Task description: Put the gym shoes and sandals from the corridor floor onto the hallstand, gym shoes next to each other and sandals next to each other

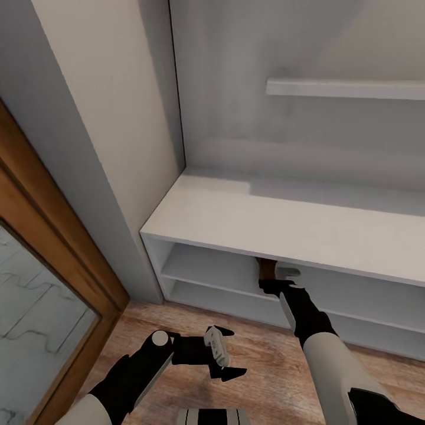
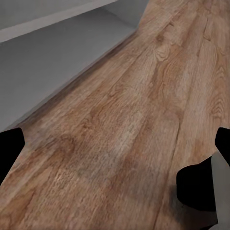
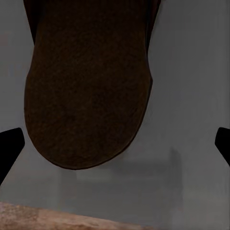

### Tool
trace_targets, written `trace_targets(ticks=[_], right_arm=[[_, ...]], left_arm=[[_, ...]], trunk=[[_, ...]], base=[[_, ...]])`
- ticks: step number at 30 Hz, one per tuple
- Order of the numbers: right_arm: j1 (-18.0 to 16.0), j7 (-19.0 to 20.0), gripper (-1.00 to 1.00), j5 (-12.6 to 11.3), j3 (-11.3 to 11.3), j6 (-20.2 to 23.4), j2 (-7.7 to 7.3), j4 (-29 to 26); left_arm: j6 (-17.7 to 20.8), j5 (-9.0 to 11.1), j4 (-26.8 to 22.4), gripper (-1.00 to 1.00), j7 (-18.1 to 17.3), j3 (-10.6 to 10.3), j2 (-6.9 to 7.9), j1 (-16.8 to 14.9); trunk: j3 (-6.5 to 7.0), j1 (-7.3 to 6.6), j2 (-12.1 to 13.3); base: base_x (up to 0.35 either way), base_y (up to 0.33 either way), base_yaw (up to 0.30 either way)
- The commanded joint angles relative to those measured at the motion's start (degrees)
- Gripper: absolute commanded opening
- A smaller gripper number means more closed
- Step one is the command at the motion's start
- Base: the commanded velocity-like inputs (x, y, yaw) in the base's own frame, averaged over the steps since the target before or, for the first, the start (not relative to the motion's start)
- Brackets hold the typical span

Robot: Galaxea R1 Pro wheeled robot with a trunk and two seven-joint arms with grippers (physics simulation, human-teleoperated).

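In the head view the right arm is reaching toward 12 o'clock from the lower right, its gripper (image 1: 276,277) pushing in under the front edge of the top board of the hallstand (image 1: 248,221); a brown sandal (image 1: 267,270) is showing just at the gripper, half hidden under that board, at the level of the upper of the 2 tiers. In the right wrist view the sandal's dark brown sole (image 3: 88,91) is lying close ahead of the camera, its rounded end sitting between the 2 black fingertips (image 3: 9,146) at the frame edges; those tips are standing wide apart and neither is touching the sole, so the right gripper is spread open; grey rack surface is lying behind the sandal and a strip of wood floor (image 3: 57,218) is showing near the camera; whether the sandal is resting on the shelf I cannot tell.

The left gripper (image 1: 227,352) is hovering low over the corridor floor (image 1: 260,366) at about 6 o'clock in the head view, pointing toward 3 o'clock, its 2 black fingers spread wide with nothing between them; the left wrist view is looking along brown planks (image 2: 134,129), with the pale grey base of the rack (image 2: 52,62) running beside them. At 9 o'clock in the head view a wooden door frame (image 1: 53,236) with a glazed panel is standing beside a grey wall.
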Motion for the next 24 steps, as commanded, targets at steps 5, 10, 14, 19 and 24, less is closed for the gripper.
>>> trace_targets(ticks=[5,10,14,19,24], right_arm=[[0.0,0.1,1.00,0.5,-0.3,0.3,0.08,-0.1],[0.0,0.1,1.00,0.5,-0.3,0.3,0.08,-0.1],[0.0,0.1,1.00,0.5,-0.3,0.3,0.08,-0.1],[0.0,0.1,1.00,0.5,-0.2,0.3,0.08,-0.1],[0.0,0.1,1.00,0.5,-0.2,0.3,0.08,-0.1]], left_arm=[[0.4,0.3,-0.1,1.00,0.0,-0.1,0.04,0.0],[0.4,0.3,-0.1,1.00,0.0,-0.1,0.04,0.0],[0.4,0.3,-0.1,1.00,0.0,-0.1,0.03,0.0],[0.4,0.3,-0.1,1.00,0.0,-0.1,0.03,0.0],[0.4,0.3,-0.1,1.00,0.0,0.0,0.03,0.0]], trunk=[[-0.05,-0.01,0.0],[-0.05,-0.01,0.0],[-0.05,-0.01,0.0],[-0.05,-0.01,0.0],[-0.05,-0.01,0.0]], base=[[-0.069,-0.043,0.000],[-0.222,-0.144,0.000],[-0.253,-0.165,0.000],[-0.261,-0.171,0.000],[-0.263,-0.171,0.000]])
